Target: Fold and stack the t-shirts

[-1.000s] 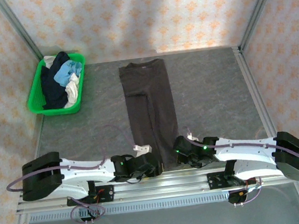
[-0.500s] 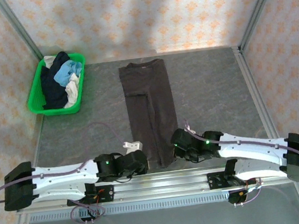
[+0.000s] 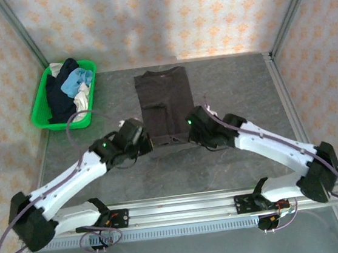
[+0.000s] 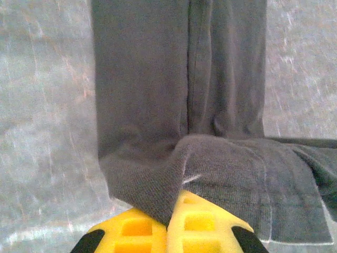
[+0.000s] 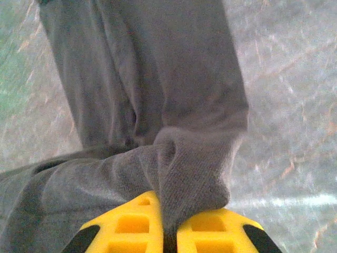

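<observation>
My left gripper [image 4: 174, 210] pinches the dark t-shirt [image 3: 165, 93] at its near left corner; my right gripper [image 5: 167, 212] pinches its near right corner, jaws pressed on cloth.

i see the brown-grey t-shirt [image 3: 165, 102] as matt, finely knit cloth; the left tool [image 4: 171, 208] and right tool [image 5: 167, 216] show smooth yellow plastic; the desk [image 3: 238, 94] looks mottled, faintly glossy.
</observation>
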`<state>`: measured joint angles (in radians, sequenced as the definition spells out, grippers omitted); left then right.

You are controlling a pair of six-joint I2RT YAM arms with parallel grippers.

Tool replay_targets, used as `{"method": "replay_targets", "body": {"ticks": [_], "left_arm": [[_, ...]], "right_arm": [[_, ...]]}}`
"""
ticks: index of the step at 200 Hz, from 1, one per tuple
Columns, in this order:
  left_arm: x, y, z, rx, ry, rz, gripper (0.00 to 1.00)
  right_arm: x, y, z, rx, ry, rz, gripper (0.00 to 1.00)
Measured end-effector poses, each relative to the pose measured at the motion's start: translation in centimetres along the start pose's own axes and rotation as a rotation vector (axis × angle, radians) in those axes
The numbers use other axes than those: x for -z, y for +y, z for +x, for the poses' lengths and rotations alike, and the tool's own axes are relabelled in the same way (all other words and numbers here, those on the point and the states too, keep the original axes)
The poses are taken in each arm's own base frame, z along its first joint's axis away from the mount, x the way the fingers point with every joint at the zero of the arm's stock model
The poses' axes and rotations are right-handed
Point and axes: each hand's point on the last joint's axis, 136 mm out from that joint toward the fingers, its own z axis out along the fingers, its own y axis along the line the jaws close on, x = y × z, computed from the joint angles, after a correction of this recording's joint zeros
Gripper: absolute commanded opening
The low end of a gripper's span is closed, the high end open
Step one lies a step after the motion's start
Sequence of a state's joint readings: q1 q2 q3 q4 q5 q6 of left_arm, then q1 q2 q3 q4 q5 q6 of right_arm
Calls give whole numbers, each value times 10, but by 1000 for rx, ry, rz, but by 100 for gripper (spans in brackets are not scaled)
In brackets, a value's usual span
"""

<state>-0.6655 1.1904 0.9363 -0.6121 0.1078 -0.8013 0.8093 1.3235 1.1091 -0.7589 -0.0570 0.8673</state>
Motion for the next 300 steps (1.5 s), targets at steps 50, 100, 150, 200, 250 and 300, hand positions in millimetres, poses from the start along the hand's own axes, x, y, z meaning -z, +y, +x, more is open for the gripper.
{"method": "replay_targets", "body": {"ticks": [50,100,150,200,250,300], "left_arm": [[-46,1,-54,-33,86,-74,0],[-86,17,-94,-21,161,-104,0],[-123,23,-126,-20,235,-74,0],[-152,26,-139,-24,292,-71,0],[-160,25,-155,3,299,-38,0],[-168,27,-162,20,303,-20,1]], "right_arm": [[-53,15,-60,4,50,54,9],[-106,31,-99,16,121,59,7],[-131,30,-121,0,161,45,8],[-146,40,-143,-7,172,19,11],[-170,32,-156,-26,191,41,11],[-186,24,-170,-51,207,26,19]]}}
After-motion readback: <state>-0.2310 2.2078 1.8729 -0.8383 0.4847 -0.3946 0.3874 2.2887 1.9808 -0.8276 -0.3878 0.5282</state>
